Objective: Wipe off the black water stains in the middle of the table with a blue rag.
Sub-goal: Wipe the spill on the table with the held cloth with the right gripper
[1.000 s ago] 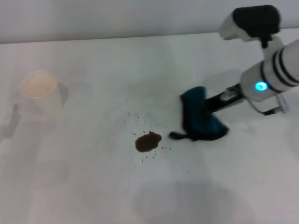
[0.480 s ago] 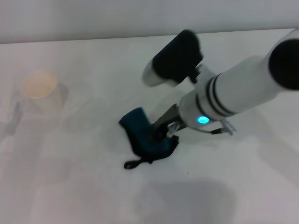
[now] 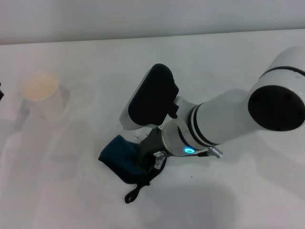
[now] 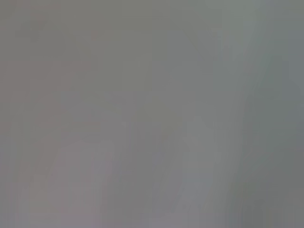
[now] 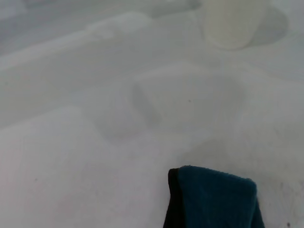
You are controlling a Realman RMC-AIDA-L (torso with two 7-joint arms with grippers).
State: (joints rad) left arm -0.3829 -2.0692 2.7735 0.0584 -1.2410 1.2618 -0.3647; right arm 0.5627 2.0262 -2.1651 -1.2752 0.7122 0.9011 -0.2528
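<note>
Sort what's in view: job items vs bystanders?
Job: rag, held down on the table by the right gripper; a few dark specks show beside it, the stain itself is not visible.
Bystanders: cup, far on the robot's left.

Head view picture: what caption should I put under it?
Right gripper presses the blue rag across the white table, cup nearby.

The right gripper has dragged the blue rag leftward past the stain spot.
</note>
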